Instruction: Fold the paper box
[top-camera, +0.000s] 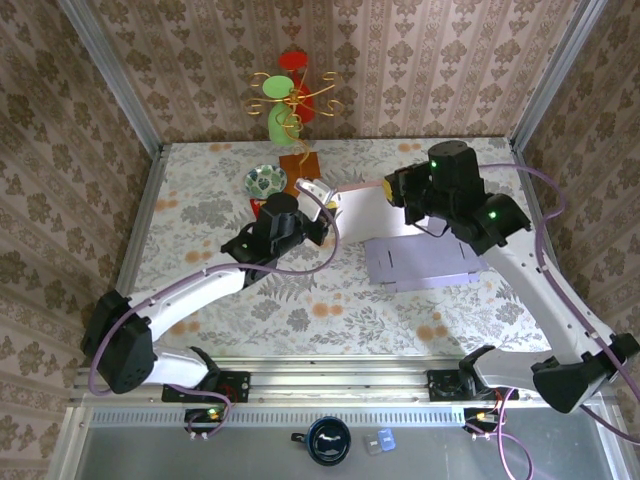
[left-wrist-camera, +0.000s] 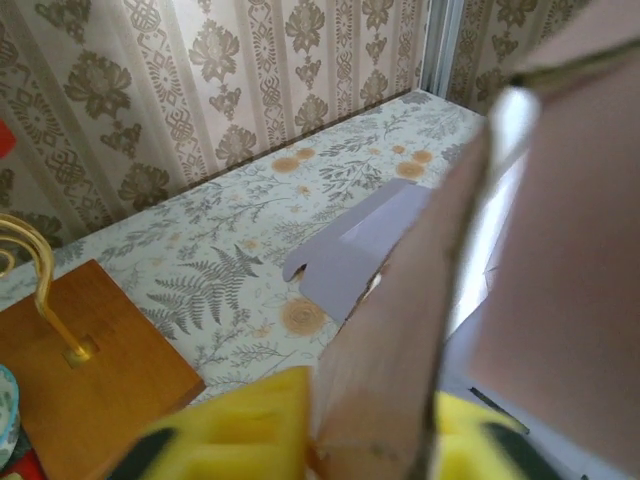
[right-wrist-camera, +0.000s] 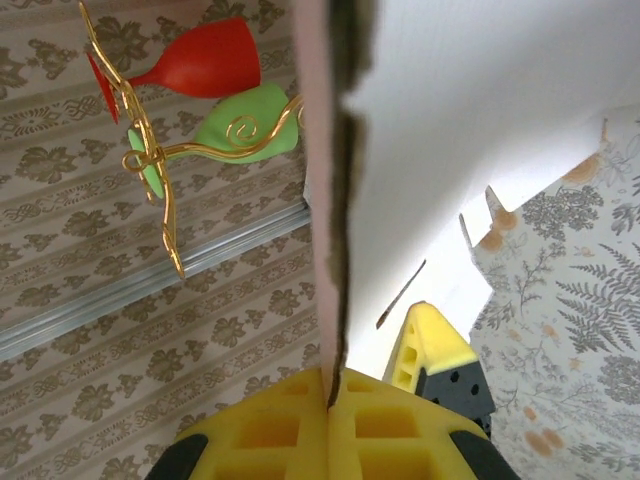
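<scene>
Note that the paper box (top-camera: 420, 262) was held up in the air near table centre. The left gripper (top-camera: 312, 192) was clamped on the box's 9 o'clock end, and the right gripper (top-camera: 393, 188) was pinched on its 3 o'clock end. If you drove the arms unevenly, the thin card could tear, buckle off the crease, or slip from the pads. The wooden stand (top-camera: 300, 163) stood near, at 12 o'clock of the left gripper, so a wide swing could strike it.
</scene>
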